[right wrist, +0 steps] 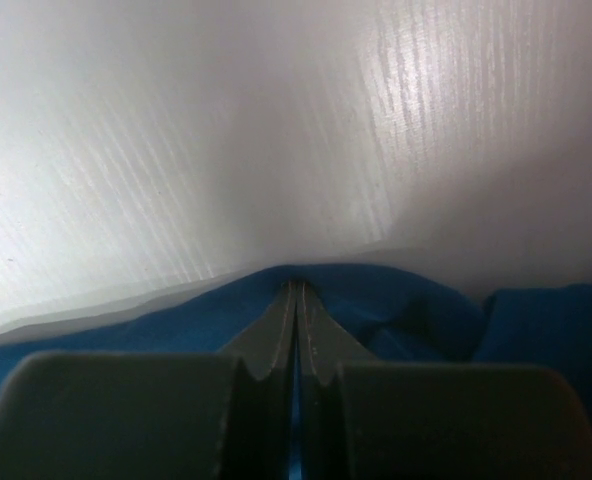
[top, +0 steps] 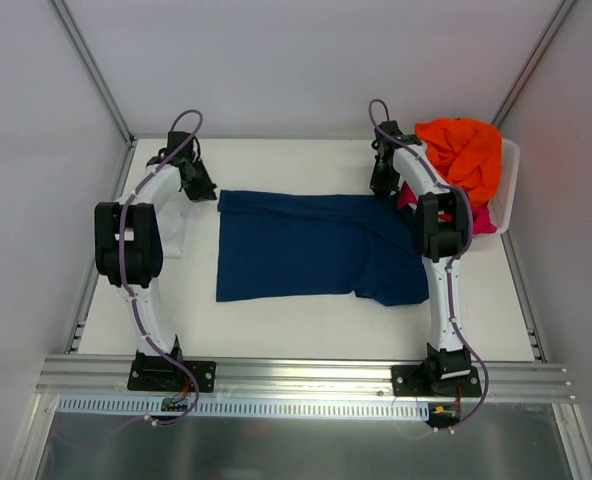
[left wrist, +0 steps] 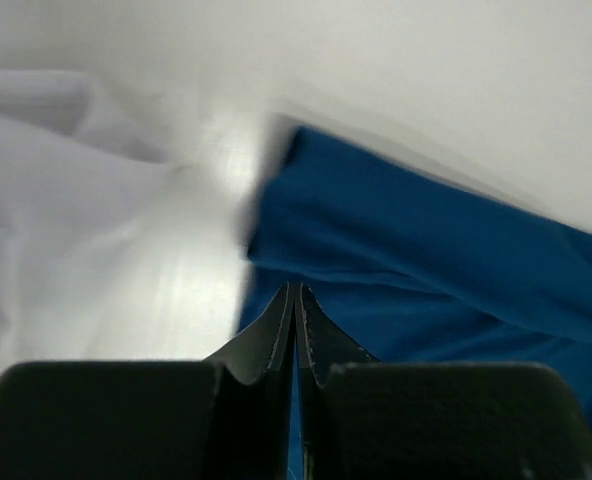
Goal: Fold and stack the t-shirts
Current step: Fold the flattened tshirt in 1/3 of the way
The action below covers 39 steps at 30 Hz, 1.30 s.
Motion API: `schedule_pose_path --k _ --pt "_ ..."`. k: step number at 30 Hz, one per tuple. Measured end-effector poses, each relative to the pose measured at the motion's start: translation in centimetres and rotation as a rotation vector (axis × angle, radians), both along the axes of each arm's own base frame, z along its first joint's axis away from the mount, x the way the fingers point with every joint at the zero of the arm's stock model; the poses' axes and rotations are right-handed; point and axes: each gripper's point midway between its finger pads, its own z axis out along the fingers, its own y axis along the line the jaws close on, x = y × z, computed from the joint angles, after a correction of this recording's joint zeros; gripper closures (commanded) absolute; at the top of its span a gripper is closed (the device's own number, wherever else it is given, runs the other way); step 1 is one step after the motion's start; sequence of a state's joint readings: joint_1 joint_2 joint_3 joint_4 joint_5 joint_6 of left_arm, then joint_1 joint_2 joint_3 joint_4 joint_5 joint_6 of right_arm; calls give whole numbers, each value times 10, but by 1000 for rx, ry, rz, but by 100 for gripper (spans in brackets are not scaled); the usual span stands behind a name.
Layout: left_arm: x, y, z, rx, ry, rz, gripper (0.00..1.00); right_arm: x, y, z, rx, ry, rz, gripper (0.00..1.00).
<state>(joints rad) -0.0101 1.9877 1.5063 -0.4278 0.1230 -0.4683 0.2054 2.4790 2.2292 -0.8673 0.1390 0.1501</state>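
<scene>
Lying spread across the middle of the table (top: 306, 320), the navy t-shirt (top: 306, 245) is being pinched at its far-right corner: the left pincer (top: 208, 191) is shut in the air, and the right pincer (top: 381, 189) is pressing together on its edge. The white basket (top: 509, 190), at the far right, is holding the orange t-shirt (top: 463, 152) heaped over the magenta t-shirt (top: 484, 222).

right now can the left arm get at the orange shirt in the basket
Probably not. The left end effector is shut in the air near the navy shirt's far-left corner, and the orange shirt lies at the far right in the basket, beyond the right arm.
</scene>
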Motion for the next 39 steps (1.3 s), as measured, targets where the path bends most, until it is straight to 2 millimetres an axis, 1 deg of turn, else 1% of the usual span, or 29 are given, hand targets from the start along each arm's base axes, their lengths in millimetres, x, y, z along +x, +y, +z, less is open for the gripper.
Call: schedule_pose_path --k 3,5,6,7,8,9,11,16,19,25,30,33,35,39 --pt "9 -38 31 -27 -107 -82 100 1 3 0 7 -5 6 99" --pt "13 -63 44 -48 -156 -137 100 2 7 0 10 -10 12 100" --pt "15 -75 48 -60 -172 -164 100 2 9 0 12 -12 16 91" --pt "16 -86 49 -70 -180 -186 100 3 11 0 15 -16 18 77" --pt "16 -95 50 -86 -184 -205 100 3 13 0 21 -18 21 41" --pt "17 -101 47 -95 -180 -214 100 4 17 0 33 -23 24 29" --pt "19 -106 34 -109 -161 -219 100 9 28 3 57 -49 53 18" --pt "14 -103 -13 -112 -54 -194 100 3 38 4 50 -81 103 16" --pt "7 -98 -27 -108 -7 -182 100 -3 37 6 50 -83 106 16" --pt "6 -92 -32 -73 14 -161 100 -15 36 14 45 -91 112 16" --pt "11 -80 -41 -50 29 -130 100 -28 37 30 36 -113 125 16" --pt "16 -68 -40 -46 29 -105 100 -33 41 44 33 -140 138 16" --pt "21 -57 -42 -45 32 -82 100 -36 42 53 30 -157 146 16" --pt "32 -40 -42 -48 28 -45 100 -43 42 66 19 -184 152 16"
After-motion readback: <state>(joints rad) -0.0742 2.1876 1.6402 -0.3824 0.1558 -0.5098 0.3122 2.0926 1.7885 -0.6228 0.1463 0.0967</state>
